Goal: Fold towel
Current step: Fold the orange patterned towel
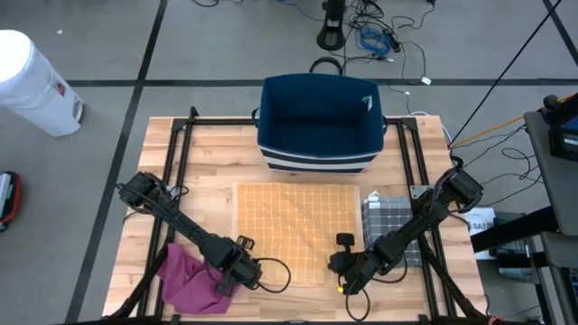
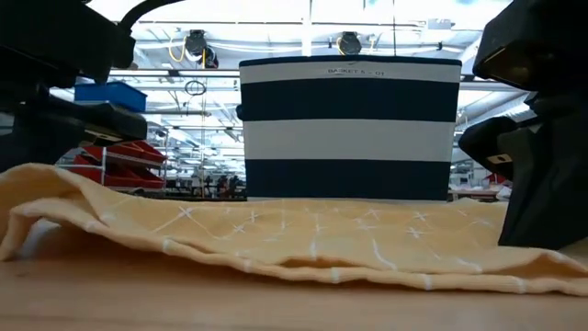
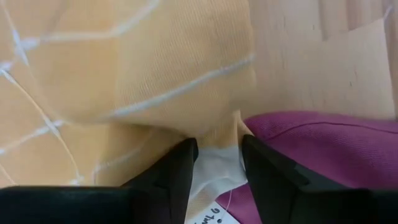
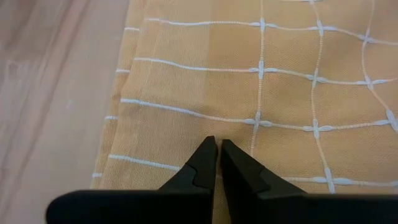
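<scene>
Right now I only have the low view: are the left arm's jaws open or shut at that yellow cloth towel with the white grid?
Observer: Open. The left wrist view shows them straddling a corner of the yellow grid-patterned towel, with its white label between them.
Operator: And the right arm's jaws?
Observer: Shut, tips down on the towel near its side edge. I cannot tell whether any cloth is pinched.
</scene>
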Robot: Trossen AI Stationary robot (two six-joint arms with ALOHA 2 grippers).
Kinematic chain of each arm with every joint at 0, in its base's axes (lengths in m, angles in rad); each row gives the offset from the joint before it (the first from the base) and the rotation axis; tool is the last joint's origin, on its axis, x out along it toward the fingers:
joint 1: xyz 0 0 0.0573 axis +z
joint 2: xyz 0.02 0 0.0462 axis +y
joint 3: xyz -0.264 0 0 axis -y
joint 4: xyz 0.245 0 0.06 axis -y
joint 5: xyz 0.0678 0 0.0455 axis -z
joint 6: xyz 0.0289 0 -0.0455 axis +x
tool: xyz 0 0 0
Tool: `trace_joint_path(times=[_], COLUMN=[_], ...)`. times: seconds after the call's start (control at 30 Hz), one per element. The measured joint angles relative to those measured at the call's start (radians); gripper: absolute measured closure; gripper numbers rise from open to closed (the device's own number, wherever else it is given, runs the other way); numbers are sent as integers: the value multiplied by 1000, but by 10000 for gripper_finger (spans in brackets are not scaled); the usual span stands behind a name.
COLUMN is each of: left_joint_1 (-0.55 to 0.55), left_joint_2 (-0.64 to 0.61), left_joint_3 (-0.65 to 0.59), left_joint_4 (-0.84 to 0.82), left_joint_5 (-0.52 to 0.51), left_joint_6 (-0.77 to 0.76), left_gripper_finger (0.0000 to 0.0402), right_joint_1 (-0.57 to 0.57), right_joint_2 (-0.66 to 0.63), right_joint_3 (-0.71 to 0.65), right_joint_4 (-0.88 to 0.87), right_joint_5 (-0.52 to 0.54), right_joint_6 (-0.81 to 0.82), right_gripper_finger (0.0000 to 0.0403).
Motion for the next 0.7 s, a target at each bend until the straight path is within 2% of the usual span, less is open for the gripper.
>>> trace_joint_path(times=[0.2,0.37,0.47,0.63,0.7], left_joint_1=[3,4,4,3,3], left_joint_2=[1,1,1,2,2], left_joint_3=[-1,-2,-2,-3,-3], left_joint_4=[-1,-1,-1,3,4], left_joint_5=[4,4,-2,-10,-12], left_joint_6=[8,19,20,26,26], left_gripper_finger=[252,252,252,252,252], right_joint_1=[6,36,68,97,107], right_joint_2=[-123,-174,-178,-173,-173], right_joint_3=[-4,-5,-2,-3,-3], right_joint_4=[-68,-192,-181,-182,-183], right_joint_5=[-18,-90,-106,-143,-154], right_joint_6=[-40,0,20,82,102], right_gripper_finger=[387,374,340,257,239])
